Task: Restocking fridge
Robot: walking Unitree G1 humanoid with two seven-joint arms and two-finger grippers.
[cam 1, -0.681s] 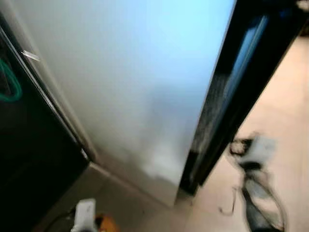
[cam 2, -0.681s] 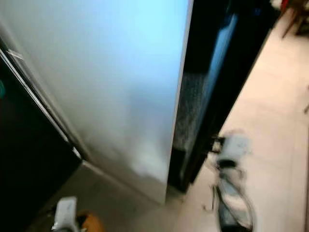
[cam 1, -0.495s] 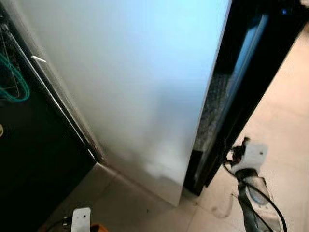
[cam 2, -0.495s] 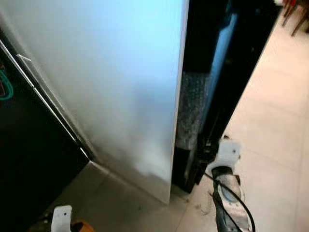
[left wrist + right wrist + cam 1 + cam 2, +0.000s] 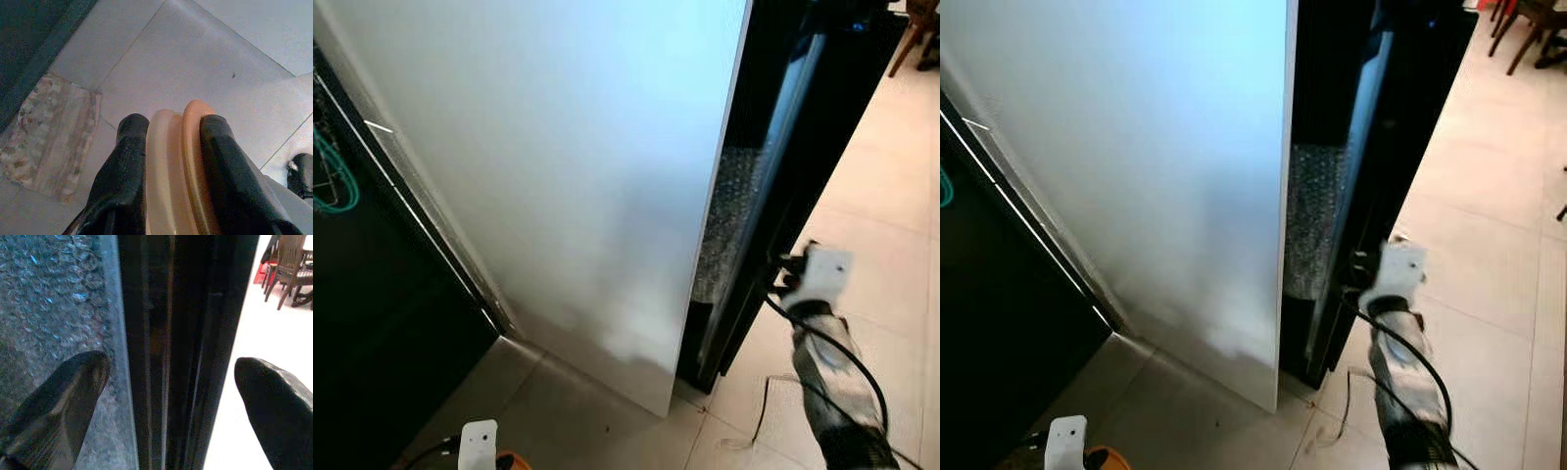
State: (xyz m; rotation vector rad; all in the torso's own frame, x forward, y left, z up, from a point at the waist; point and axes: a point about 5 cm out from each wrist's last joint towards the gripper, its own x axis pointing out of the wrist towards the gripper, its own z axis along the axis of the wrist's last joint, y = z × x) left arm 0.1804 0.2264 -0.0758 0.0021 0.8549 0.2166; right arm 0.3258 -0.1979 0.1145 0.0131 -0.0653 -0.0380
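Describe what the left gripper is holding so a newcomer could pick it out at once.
Start at the big white fridge door; below its lower corner, near the tiled floor, is the left gripper. Its jaws pinch stacked orange plates, edge-on, peach and orange, the only warm colour there.

1. Pale tile floor all around.
2. Patterned mat lying flat on the tiles (marbled beige, kinda worn-looking).
3. Wooden chairs way off in the background.
4. Green cord in the dark area.

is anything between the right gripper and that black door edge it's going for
Nothing visible. The open right gripper already straddles the black door edge, one finger on the bubble-wrap side, the other on the floor side.
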